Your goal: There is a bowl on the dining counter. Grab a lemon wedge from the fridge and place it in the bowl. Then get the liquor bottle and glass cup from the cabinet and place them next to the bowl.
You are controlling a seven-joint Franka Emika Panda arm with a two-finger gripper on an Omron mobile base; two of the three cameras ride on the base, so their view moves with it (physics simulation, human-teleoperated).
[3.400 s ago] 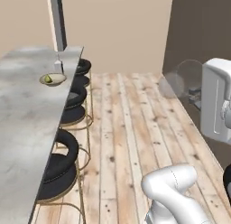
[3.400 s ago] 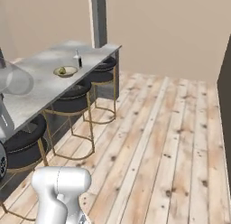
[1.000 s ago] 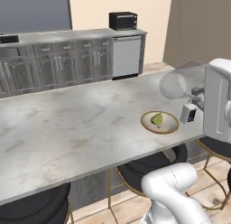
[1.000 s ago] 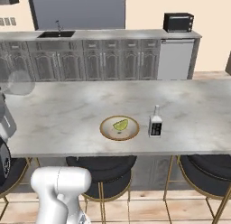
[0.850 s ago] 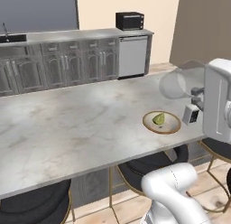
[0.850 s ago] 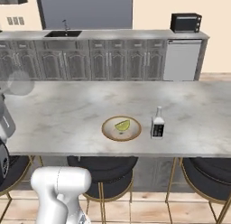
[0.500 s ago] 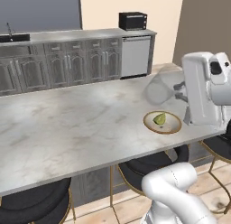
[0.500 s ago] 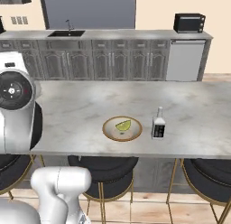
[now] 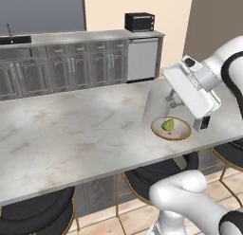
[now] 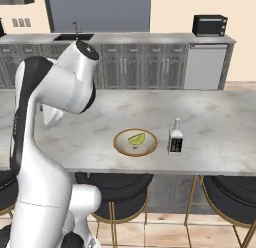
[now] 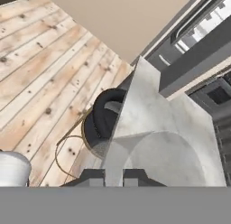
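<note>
So the hand (image 11: pixel 116 177) is pinched tight on the glass cup (image 11: pixel 155 157). The hand view has the clear wall of it rising right off the two dark fingertips (image 11: pixel 95 176), with the tabletop (image 11: pixel 149 101), a black stool (image 11: pixel 103 118) and the wood floor (image 11: pixel 36 60) showing through and around it.

In the left base view the glass cup (image 9: pixel 153 108) hangs in the air over the tabletop (image 9: pixel 71 134), just left of the bowl (image 9: pixel 171 130). The lemon wedge (image 9: pixel 167 124) sits in that bowl. The liquor bottle (image 9: pixel 205 123) is mostly tucked behind the arm there.

The right base view gives the bottle (image 10: pixel 175 137) in full, upright just right of the bowl (image 10: pixel 135 142), near but not touching. The wedge (image 10: pixel 136 139) is plain too. The cup (image 10: pixel 51 116) is a faint pale shape under the arm on the left, well apart from the bowl. The microwave (image 10: pixel 210 25) is on the far counter.
</note>
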